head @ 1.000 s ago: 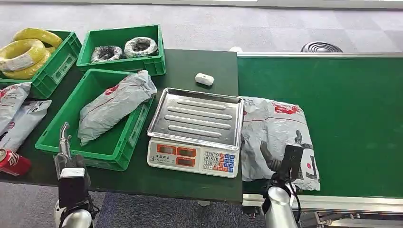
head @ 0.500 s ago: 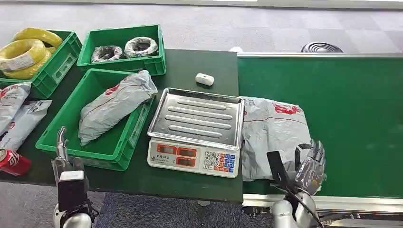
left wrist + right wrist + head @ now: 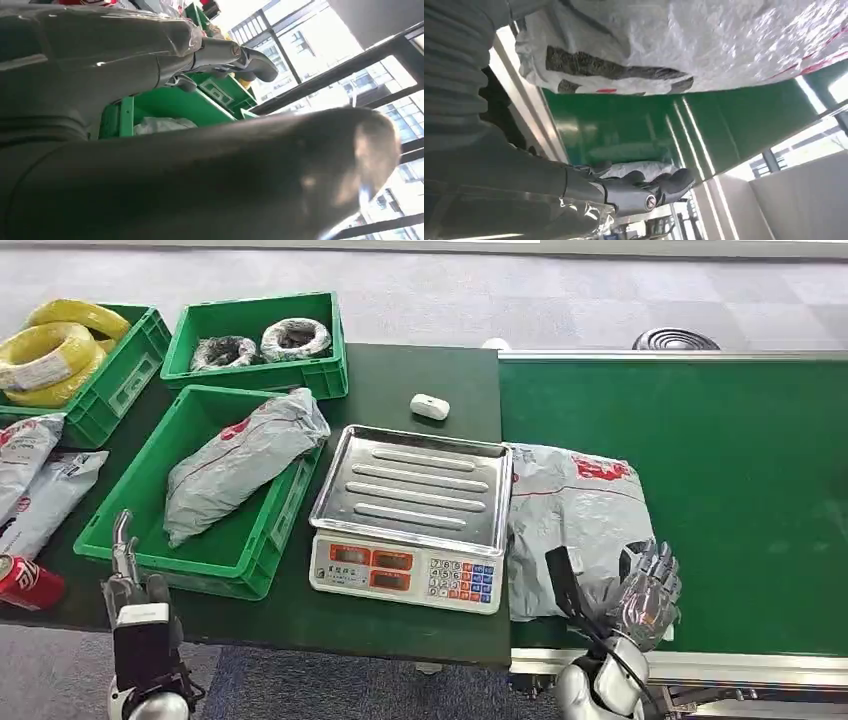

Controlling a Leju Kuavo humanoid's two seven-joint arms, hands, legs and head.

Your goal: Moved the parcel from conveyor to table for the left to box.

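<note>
Lying crosswise on the conveyor (image 3: pixel 740 470), the parcel (image 3: pixel 575 520) meets the spread, empty right robot hand (image 3: pixel 648 590).

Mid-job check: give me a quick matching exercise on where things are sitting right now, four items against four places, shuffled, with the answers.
Things:
1. parcel by the right hand
2. yellow cable coils
3. white puck
4. red can

Places:
A. bare table top behind the scale
B. near left edge of the table
C. on the conveyor belt, against the scale
D. in the far left green crate

Pairs: 1-C, 2-D, 3-A, 4-B
</note>
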